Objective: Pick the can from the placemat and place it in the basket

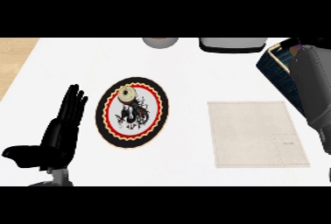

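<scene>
A can (132,109) with a beige lid stands on a round placemat (110,131) with a black-and-white picture, a black rim and a red ring, left of centre. My left hand (61,127) rests just left of the placemat, open with fingers straight up, not touching the can. A dark woven basket (278,70) with a tan rim sits at the far right. My right forearm (313,92) crosses in front of it and hides part of it. Only a dark bit of the right hand (305,43) shows at the top right.
A beige rectangular mat (255,133) lies flat right of centre. At the counter's back edge sit a grey round object (160,42) and a pale grey one (231,44). A wooden floor strip (13,57) shows past the counter's left edge.
</scene>
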{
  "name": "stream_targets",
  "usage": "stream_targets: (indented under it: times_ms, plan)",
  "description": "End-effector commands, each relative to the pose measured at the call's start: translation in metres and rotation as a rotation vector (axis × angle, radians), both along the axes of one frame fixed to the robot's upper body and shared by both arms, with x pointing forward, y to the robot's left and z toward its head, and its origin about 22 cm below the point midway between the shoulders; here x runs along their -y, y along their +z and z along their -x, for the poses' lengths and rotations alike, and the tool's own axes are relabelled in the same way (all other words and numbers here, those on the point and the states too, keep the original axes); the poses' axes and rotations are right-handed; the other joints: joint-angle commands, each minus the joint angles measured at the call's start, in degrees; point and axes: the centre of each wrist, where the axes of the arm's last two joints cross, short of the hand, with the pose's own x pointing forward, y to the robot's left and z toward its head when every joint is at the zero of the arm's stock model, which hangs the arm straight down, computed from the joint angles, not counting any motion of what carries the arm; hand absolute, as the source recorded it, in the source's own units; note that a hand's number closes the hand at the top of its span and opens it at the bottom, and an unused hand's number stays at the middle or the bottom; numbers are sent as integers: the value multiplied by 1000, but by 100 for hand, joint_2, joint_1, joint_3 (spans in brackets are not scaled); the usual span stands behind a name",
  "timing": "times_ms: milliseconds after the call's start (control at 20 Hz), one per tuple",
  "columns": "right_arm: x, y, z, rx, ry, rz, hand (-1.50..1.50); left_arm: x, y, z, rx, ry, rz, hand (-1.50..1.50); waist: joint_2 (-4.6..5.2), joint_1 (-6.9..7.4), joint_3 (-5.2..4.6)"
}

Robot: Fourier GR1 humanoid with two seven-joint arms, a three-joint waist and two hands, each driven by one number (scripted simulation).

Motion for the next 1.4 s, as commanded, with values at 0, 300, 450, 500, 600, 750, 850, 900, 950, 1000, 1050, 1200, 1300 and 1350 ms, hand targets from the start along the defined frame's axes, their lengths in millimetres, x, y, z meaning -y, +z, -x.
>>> stream_targets:
  times_ms: [0,300,450,500,600,750,850,900,950,1000,1050,1200,1300,1350]
  plan:
    - [24,-16,12,18,-35,-55,150,8,-5,7,9,-2,-10,0,-9,-18,1]
    - [8,-30,12,19,-53,-54,150,4,5,12,15,13,3,0,-6,22,1]
    - [38,-40,26,61,-37,-87,150,1,-4,-3,-1,9,-1,0,-12,-37,1]
    - [40,-45,28,55,-47,-93,150,13,0,-17,8,17,-8,0,-4,-44,1]
    - [50,-49,34,83,-117,-77,150,-6,-6,-5,0,11,1,0,-3,-20,1]
    - [41,-52,28,72,-146,-114,150,-7,-3,-5,9,1,11,0,16,46,2]
    - [50,-60,33,33,-105,-136,-150,-10,0,-4,5,8,-11,0,8,27,2]
    - [55,-46,30,24,-100,-124,-150,2,-8,1,3,-15,-6,0,8,29,2]
    - [52,-63,41,36,-73,-129,-150,-3,-2,-6,8,26,-21,0,-8,-20,1]
    - [66,-48,41,37,-67,-124,-150,-3,1,-12,13,17,6,0,-6,-21,1]
    - [47,-68,36,68,-75,-112,-150,12,14,-1,18,-6,0,0,5,33,4]
    - [61,-57,41,131,-67,-91,-150,1,-5,4,4,14,-15,0,6,24,2]
    - [62,-51,44,216,-49,-58,-150,3,4,-15,14,12,-19,0,4,-24,2]
    - [53,-64,45,230,-44,-32,-150,13,-9,13,-13,-6,0,0,-2,22,3]
